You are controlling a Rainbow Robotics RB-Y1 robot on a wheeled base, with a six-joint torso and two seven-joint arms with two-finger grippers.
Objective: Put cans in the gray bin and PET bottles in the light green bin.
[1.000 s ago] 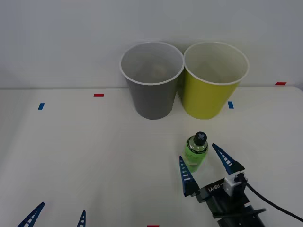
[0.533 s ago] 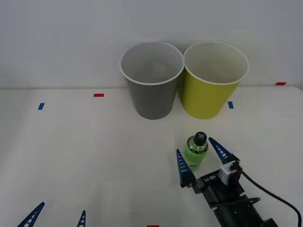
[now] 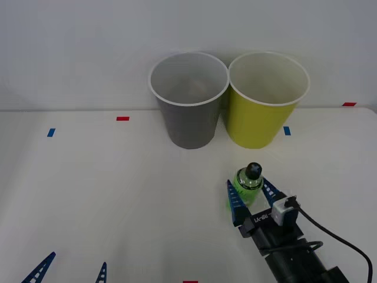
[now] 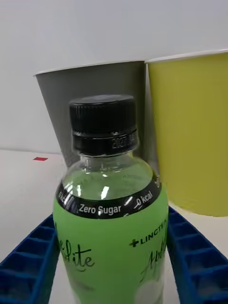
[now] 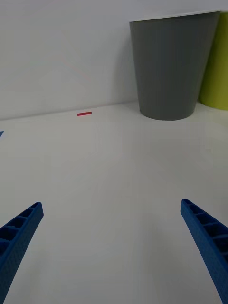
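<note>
Here, each label names one item of the scene.

Table: a white table (image 3: 106,188) carrying two bins at the back, one bottle in front of them, and small red and blue tape marks (image 3: 122,118).

Gray bin: the gray bin (image 3: 188,100) stands upright at the back of the table, white-rimmed and pale inside, touching or just beside the light green bin on the robot's right of it. It also appears in the left wrist view (image 5: 171,66) and behind the bottle in the right wrist view (image 4: 95,90).

Light green bin: the light green bin (image 3: 266,103) stands upright next to the gray one, on the robot's right (image 4: 190,133).

Bottle: a small green bottle (image 3: 247,184) with a black cap stands upright on the table in front of the light green bin, well short of it. Its band reads "Zero Sugar" in the right wrist view (image 4: 111,237).

Right gripper: the right gripper (image 3: 250,194) sits low over the table with its blue ribbed fingers (image 4: 28,256) on either side of the bottle's body, jaws narrowed and closing on its sides.

Left gripper: the left gripper (image 3: 69,268) hovers at the near left edge of the table, its jaws spread wide with bare tabletop between the fingertips (image 5: 21,225).
</note>
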